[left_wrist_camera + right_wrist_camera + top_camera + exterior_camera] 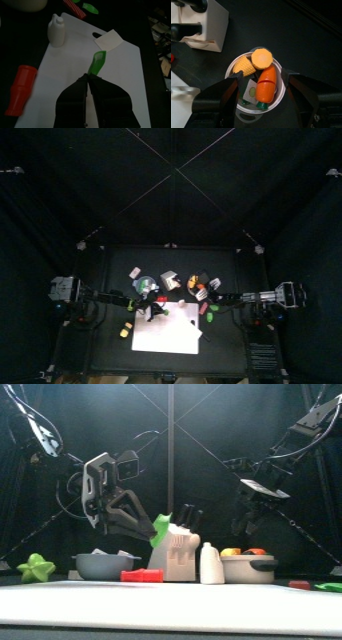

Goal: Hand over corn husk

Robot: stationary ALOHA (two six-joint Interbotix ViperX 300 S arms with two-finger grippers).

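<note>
The corn husk point(98, 62) is a thin green strip. My left gripper point(87, 78) is shut on one end of it and holds it above the white cutting board point(127, 75). In the front view the husk point(160, 530) hangs at the left gripper point(144, 524), in front of the knife block. My right gripper point(262, 96) is open and hovers over a white pot point(282, 93) that holds a corn cob point(246, 64) and a carrot point(266, 85). In the front view the right gripper point(249, 510) hangs above that pot point(249, 568).
A white bottle point(59, 31), a red cylinder point(20, 89) and a white card point(110, 40) lie on or beside the board. A knife block point(178, 550), a grey bowl point(104, 565) and a green star point(36, 568) stand in the front view.
</note>
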